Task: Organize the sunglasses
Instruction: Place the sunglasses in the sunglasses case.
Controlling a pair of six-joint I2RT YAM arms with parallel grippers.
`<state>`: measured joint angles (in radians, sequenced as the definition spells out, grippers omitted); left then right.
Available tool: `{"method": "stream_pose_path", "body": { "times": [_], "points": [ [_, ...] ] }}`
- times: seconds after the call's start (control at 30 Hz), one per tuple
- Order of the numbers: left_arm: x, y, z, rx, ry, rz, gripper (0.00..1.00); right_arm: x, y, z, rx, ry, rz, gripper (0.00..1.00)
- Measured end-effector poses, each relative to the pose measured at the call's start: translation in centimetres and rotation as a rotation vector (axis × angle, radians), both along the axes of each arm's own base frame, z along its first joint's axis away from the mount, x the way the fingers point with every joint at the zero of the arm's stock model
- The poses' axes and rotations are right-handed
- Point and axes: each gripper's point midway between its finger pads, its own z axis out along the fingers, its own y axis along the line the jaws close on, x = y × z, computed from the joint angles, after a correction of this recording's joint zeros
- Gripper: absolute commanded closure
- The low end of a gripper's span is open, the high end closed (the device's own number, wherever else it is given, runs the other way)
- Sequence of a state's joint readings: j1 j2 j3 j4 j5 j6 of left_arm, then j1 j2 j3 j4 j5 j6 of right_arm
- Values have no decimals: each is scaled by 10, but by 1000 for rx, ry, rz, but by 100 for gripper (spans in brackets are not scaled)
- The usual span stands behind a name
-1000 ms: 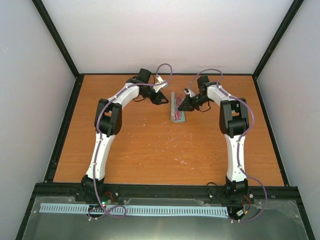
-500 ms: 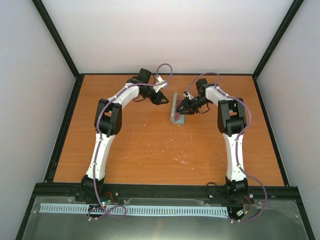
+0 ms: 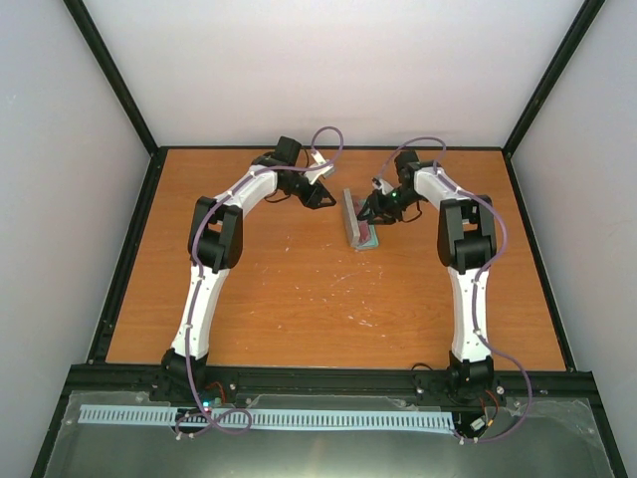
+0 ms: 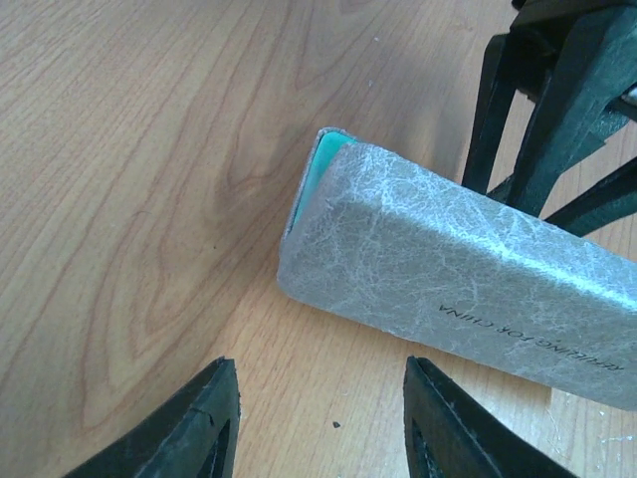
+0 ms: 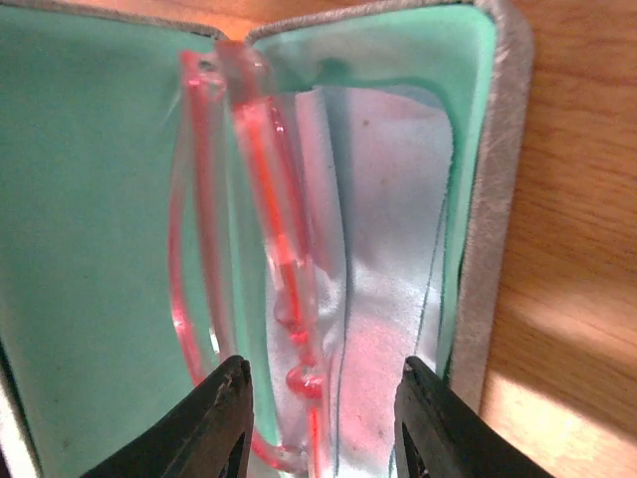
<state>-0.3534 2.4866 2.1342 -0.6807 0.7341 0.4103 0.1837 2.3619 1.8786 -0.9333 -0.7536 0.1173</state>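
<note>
Two grippers are held spread and empty: left gripper (image 4: 320,418) is set beside the case (image 4: 448,284), likely as backstop; sunglasses (image 5: 267,189) are seated inside under right gripper (image 5: 323,418).

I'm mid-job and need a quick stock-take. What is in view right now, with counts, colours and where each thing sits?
sunglasses: 1, translucent red-pink, lying inside the open case
case: 1, grey outside and green inside, far middle of the table, between the two grippers
cloth: 1, pale blue, inside the case alongside the sunglasses
table: 1, orange-brown wood, under everything
left gripper: 1, black, open, holding nothing, next to the case's grey outer side
right gripper: 1, black, open, holding nothing, over the case's green inside, fingers either side of the sunglasses
</note>
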Motion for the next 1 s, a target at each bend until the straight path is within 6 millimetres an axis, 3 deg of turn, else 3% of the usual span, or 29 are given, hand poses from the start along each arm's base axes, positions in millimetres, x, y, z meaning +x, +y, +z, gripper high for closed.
{"method": "stream_pose_path", "body": {
  "times": [0.3,0.47,0.67,0.83,1.0],
  "points": [
    [0,0,0,-3,1,-2,55,6,-9,12,-46,-40,-21,61],
    [0,0,0,-3,0,-2,55,8,-11,14,-59,-52,-28,83],
    [-1,-1,1,-11,4,-7,57,2,-18,12,-85,-58,-65,85],
    [-3,-3,3,-24,9,-15,58,-6,-43,23,-92,-86,-190,85],
    [-6,-4,5,-25,14,-20,58,11,-76,55,-105,-216,-339,92]
  ]
}}
